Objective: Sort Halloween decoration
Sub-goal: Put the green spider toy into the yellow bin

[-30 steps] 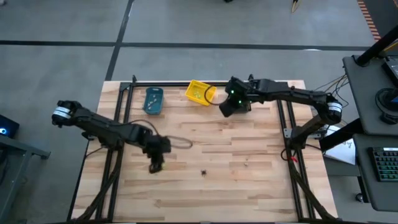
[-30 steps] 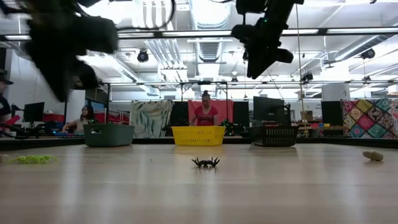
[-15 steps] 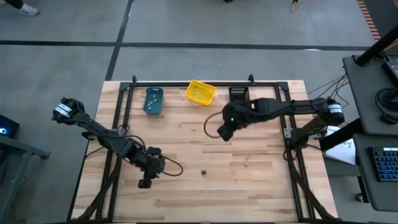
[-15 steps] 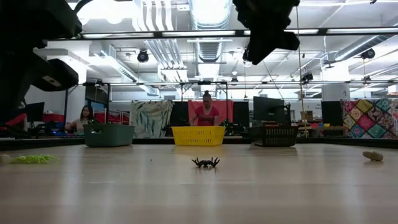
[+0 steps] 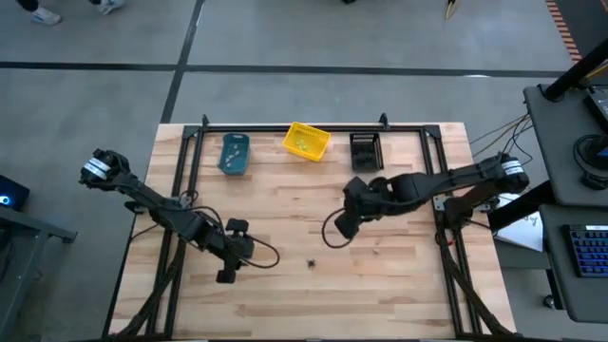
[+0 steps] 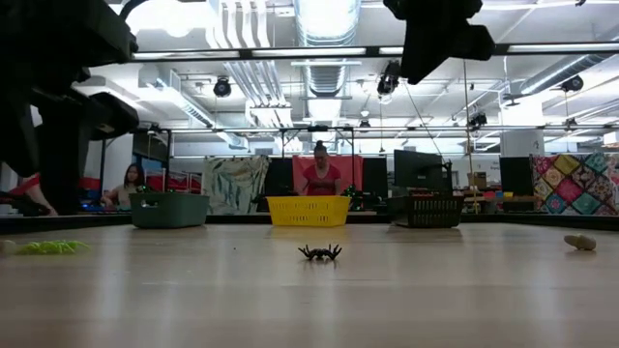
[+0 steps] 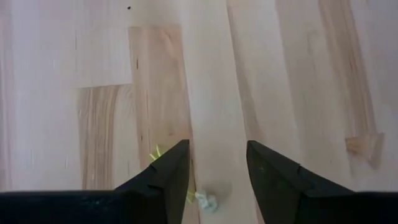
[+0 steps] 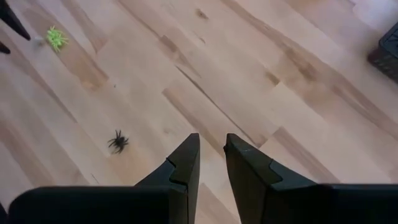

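The left gripper [image 7: 216, 163], fingers apart, hangs low over a yellow-green spider [image 7: 186, 193] at the table's [image 5: 399, 285] 8 o'clock; closing off-centre could flick it away. The right gripper [image 8: 210, 155], fingers nearly together and empty, hovers near centre, at 1 o'clock of the black spider [image 5: 312, 264]. The low view shows a pale trinket [image 6: 580, 242] at 3 o'clock.
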Controlling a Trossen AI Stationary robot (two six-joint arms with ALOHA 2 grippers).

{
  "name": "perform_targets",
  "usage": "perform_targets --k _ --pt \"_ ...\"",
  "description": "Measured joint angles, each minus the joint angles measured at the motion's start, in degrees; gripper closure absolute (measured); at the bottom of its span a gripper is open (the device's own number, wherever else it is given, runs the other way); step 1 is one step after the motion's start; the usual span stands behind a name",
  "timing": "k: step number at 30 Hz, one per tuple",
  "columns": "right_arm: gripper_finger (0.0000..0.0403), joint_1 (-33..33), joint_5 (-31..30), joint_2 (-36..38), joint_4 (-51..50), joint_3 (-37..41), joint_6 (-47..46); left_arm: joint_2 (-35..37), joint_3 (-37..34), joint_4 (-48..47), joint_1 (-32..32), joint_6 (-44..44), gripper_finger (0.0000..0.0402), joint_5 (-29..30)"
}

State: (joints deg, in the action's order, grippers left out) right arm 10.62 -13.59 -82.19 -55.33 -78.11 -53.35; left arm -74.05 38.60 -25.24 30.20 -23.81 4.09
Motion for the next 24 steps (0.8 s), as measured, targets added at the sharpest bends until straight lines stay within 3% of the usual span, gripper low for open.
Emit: perform_targets --k 24 --pt "0.0330 7.66 -1.60 -0.09 0.79 4.39 -12.75 -11.03 -0.76 2.44 0.00 -0.61 0.0267 1.95"
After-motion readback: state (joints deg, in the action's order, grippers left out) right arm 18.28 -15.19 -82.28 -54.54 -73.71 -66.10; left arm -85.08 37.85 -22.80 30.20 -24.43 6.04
